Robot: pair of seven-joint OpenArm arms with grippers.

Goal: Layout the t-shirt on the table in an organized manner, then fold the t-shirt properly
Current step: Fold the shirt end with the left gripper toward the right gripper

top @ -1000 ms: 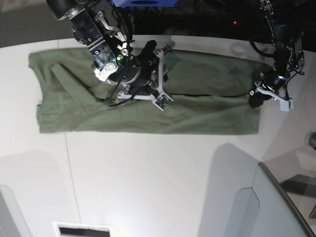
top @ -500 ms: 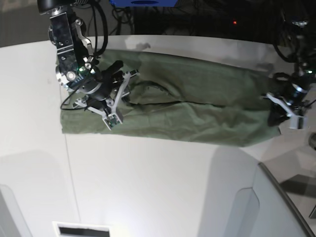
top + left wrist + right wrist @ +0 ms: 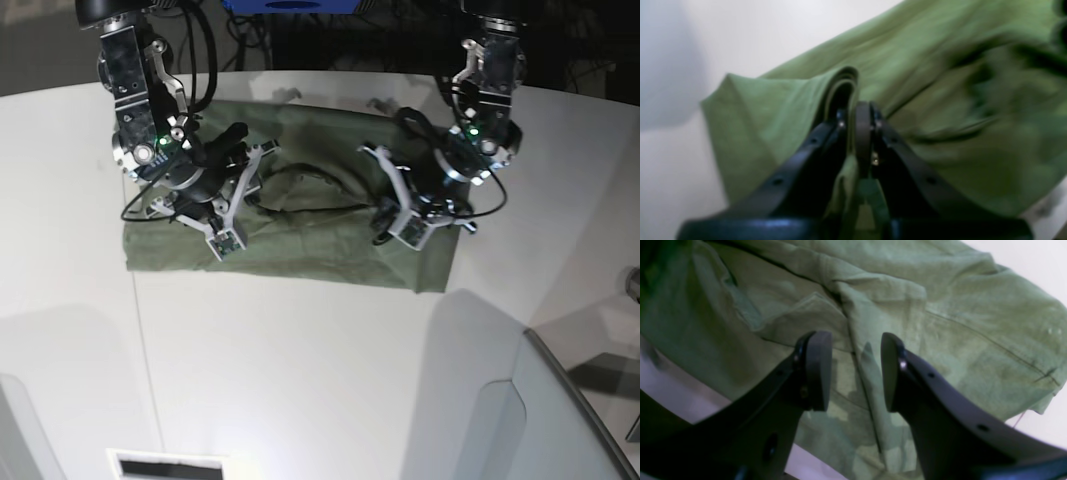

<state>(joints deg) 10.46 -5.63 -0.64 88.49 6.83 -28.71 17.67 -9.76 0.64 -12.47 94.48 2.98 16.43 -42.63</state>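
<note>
1. The t-shirt (image 3: 300, 190) lies on the table (image 3: 300, 380) as a long band across the far part of the tabletop, its long axis running side to side in the base view, with a fold doubled over at the base view's right end

2. The left gripper (image 3: 855, 115) is pinched tight on a doubled edge of the cloth: in the left wrist view the two black fingers meet with a green fold squeezed between them, and a loop of fabric stands up just beyond the tips. In the base view this gripper (image 3: 400, 220) sits over the right part of the band, at the carried end

3. The right gripper (image 3: 856, 371) stands parted and holds nothing; its pads (image 3: 818, 370) show a clear gap with only flat, wrinkled cloth seen between them. In the base view it (image 3: 235, 215) is above the left part of the shirt, and whether a tip touches the fabric is hard to judge from these angles

4. The relation that matters: the held end must travel along the long axis toward the free end under the right gripper, so the left arm is the one placed to finish the fold

5. The near hem in the base view looks fairly straight, though blur in the left wrist view hides the layers
</note>
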